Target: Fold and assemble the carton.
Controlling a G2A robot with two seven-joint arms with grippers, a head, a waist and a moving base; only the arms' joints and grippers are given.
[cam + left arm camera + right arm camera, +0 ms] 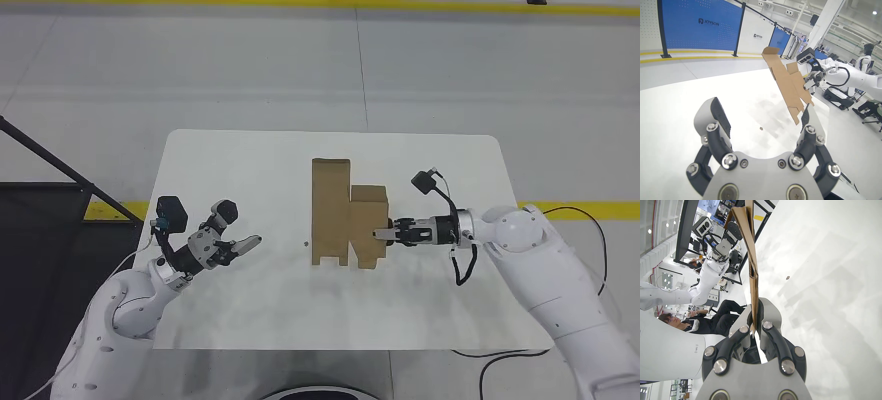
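A flattened brown carton (343, 214) hangs over the middle of the white table (250, 160), lifted clear of the surface. My right gripper (384, 234) is shut on the carton's right edge; in the right wrist view the cardboard (752, 262) stands edge-on between the pads (761, 315). The left wrist view has the carton (789, 83) tilted in the air with the right gripper (807, 86) pinching it. My left gripper (243, 242) is open and holds nothing, high over the table's left part, well apart from the carton; its fingers (721, 115) are spread wide.
A small dark speck (761, 128) lies on the table between the left gripper and the carton. The table's front edge (340, 348) runs close under both arms. Beyond the table is grey floor with a yellow line (590, 209).
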